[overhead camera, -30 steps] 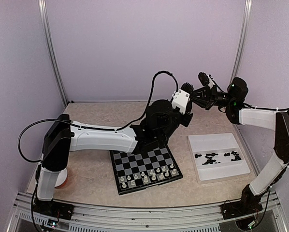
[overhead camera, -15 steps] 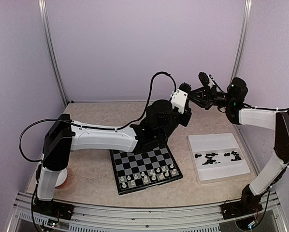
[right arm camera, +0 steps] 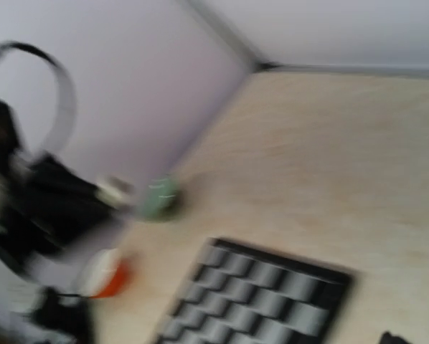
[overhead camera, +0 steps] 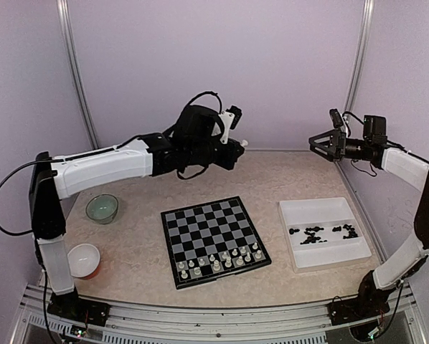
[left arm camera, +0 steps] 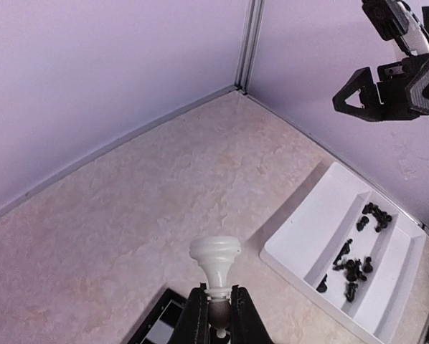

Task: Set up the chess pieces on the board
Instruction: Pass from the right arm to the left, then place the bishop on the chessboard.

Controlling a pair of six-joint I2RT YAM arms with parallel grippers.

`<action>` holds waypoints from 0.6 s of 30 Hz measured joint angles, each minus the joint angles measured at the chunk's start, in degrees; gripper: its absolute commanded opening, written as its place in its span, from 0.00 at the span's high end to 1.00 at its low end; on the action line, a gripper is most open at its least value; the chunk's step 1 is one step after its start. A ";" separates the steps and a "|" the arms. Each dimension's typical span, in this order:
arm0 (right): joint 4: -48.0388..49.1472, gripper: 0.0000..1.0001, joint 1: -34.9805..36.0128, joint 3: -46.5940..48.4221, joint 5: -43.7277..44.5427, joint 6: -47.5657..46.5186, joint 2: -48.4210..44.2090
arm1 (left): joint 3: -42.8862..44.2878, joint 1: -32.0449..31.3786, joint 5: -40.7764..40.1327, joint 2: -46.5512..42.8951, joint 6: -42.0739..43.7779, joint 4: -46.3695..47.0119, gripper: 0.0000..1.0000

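Observation:
The board (overhead camera: 213,240) lies flat in the middle of the table, with cream-white chess pieces (overhead camera: 218,262) standing on its two near rows. Black chess pieces (overhead camera: 321,231) lie in the white tray (overhead camera: 311,212). My left gripper (overhead camera: 236,144) is raised above the table behind the board, shut on a cream-white chess piece (left arm camera: 216,262) whose round base points away from the fingers (left arm camera: 196,315). My right gripper (overhead camera: 321,147) hangs in the air at the right with its jaws wide open and nothing between them, also seen as the right gripper (left arm camera: 359,99) above the tray (left arm camera: 329,208).
A green bowl (overhead camera: 101,208) and a white-and-red bowl (overhead camera: 83,259) stand at the left of the table. The right wrist view is blurred, showing the board (right arm camera: 272,301) and both bowls. Lilac walls and metal posts enclose the table.
The two grippers were together at the back centre. The right gripper has opened and drawn back to the right. The left arm has swung left with the white piece.

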 measured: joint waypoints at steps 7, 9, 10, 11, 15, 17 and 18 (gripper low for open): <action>-11.96 0.01 -1.20 0.00 7.67 -16.33 -4.68 | 0.00 10.05 15.80 -9.68 -5.55 -25.44 1.00; -13.51 0.01 -1.20 0.00 8.87 -19.17 -5.49 | -0.61 11.93 18.43 -9.68 -5.88 -31.19 1.00; -14.19 0.01 -1.20 0.00 9.31 -20.26 -5.68 | -1.57 12.87 19.63 -9.46 -5.97 -34.47 1.00; -14.86 0.01 -1.20 0.00 9.81 -21.35 -5.81 | -2.54 13.51 20.48 -9.18 -5.97 -36.98 1.00; -17.00 0.01 -1.20 0.00 11.47 -24.63 -5.86 | -6.95 14.88 23.65 -6.78 -5.75 -46.73 1.00; -17.77 0.01 -1.18 -0.02 11.98 -25.55 -6.10 | -8.07 14.80 25.22 -4.96 -5.46 -50.58 1.00; -17.92 0.01 -1.18 -0.11 12.20 -25.88 -6.34 | -8.46 14.64 25.90 -4.13 -5.29 -52.11 1.00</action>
